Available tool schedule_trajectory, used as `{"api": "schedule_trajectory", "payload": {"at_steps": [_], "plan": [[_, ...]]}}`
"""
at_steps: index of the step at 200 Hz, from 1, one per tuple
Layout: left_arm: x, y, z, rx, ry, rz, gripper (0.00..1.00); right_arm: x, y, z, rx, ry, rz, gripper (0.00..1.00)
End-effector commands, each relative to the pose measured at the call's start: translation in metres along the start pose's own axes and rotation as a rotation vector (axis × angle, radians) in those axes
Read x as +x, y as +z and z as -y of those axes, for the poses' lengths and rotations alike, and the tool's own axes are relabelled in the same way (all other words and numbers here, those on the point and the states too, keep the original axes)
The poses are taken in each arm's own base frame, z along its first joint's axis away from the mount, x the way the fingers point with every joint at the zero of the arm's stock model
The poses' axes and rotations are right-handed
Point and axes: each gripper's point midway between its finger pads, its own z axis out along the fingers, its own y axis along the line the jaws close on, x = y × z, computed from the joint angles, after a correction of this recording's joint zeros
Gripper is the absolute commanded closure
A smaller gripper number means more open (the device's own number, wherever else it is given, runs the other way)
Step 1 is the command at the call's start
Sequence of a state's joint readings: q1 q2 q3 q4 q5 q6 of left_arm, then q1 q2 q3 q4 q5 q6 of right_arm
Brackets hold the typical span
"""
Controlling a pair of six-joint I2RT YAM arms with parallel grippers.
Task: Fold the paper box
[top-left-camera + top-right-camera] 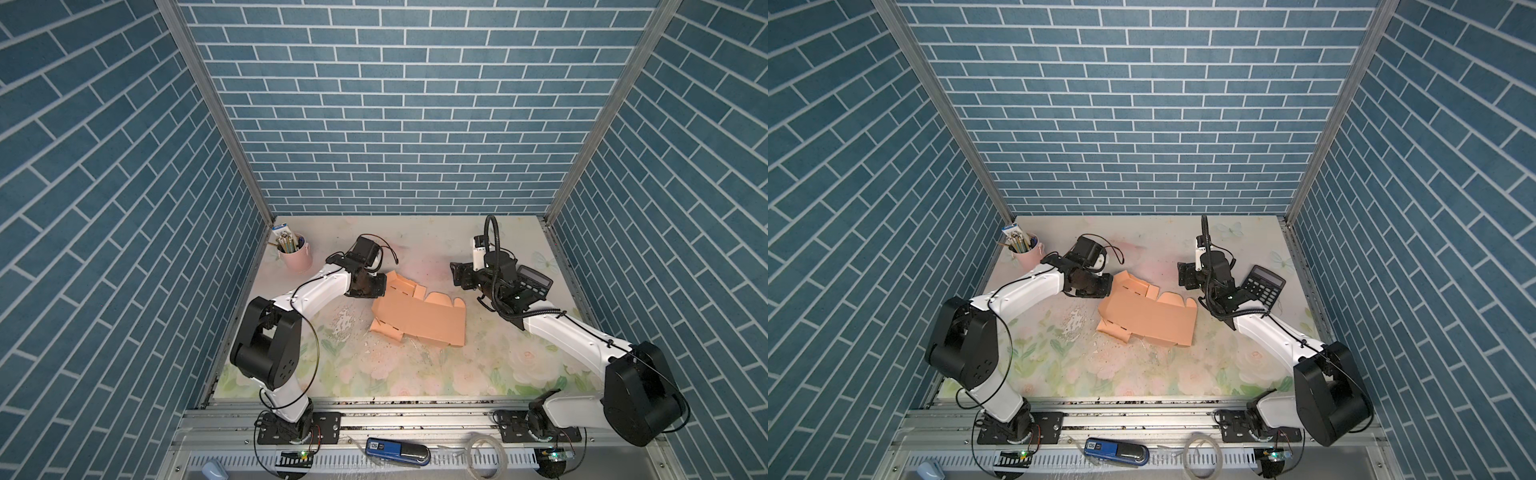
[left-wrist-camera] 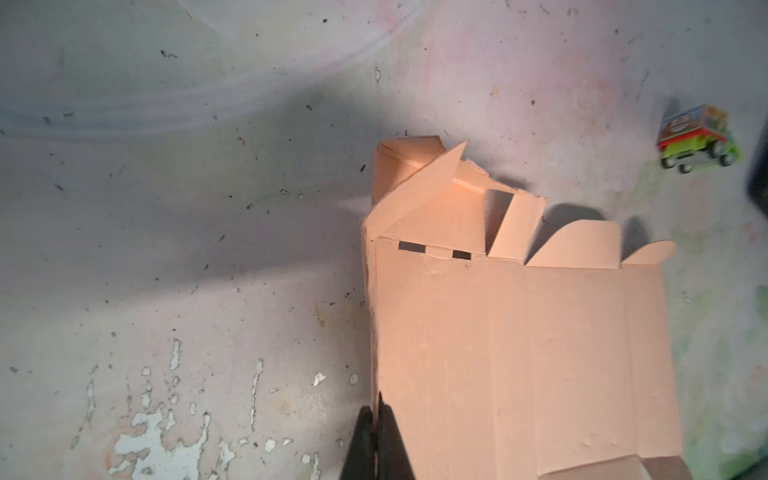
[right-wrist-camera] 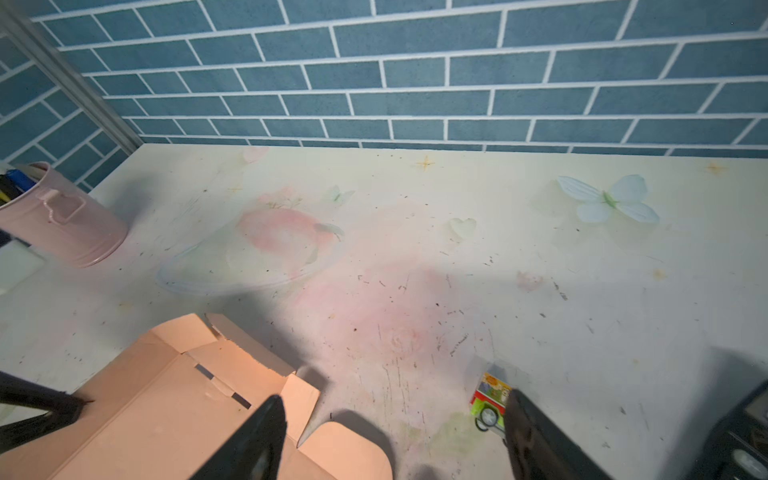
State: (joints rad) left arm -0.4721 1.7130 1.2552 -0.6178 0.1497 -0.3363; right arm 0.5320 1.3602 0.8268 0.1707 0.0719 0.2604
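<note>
on the left of the flowered table, a pink pen cup stood near the back corner. just right of it, the left gripper was clamped shut on the left edge of the paper box, with the cardboard pinched between its fingertips in the left wrist view. the box lay mid-table between the two arms. most of it was a flat, open sheet. only the flaps at its left end and near-left corner were bent up, and no walls stood or were tucked in, so the folding looked barely begun, with nearly every crease left to do. its long axis ran across the table, the left end a little farther back than the right. the rounded tabs along its far edge pointed toward the back wall. further right, the right gripper hung with its jaws wide apart and empty, clear of the box's far right corner. a small toy car sat near one finger, and a calculator lay beyond.
</note>
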Motion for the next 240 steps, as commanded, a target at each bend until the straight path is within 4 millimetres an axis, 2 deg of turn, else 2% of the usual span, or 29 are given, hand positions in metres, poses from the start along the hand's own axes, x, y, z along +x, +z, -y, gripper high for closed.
{"api": "schedule_trajectory", "payload": {"at_steps": [1,33,89,139,201,240], "plan": [[0.004,0.001,-0.026,-0.216,0.086,-0.022,0.95,0.001,0.010,-0.018,-0.104,-0.040,0.006,0.18],[-0.004,0.001,-0.031,-0.361,0.139,0.027,0.95,0.013,0.023,-0.025,-0.150,-0.047,-0.011,0.18],[-0.016,-0.010,-0.025,-0.524,0.206,0.171,0.95,0.020,0.035,-0.042,-0.256,-0.070,0.022,0.17],[-0.013,-0.001,-0.022,-0.498,0.214,0.203,0.94,0.030,0.042,-0.036,-0.256,-0.072,0.023,0.17],[-0.013,0.008,-0.013,-0.456,0.241,0.203,0.94,0.024,0.047,-0.037,-0.345,-0.057,0.095,0.16],[-0.015,0.007,-0.006,-0.424,0.269,0.209,0.92,0.036,0.060,-0.039,-0.380,-0.084,0.065,0.16]]}}
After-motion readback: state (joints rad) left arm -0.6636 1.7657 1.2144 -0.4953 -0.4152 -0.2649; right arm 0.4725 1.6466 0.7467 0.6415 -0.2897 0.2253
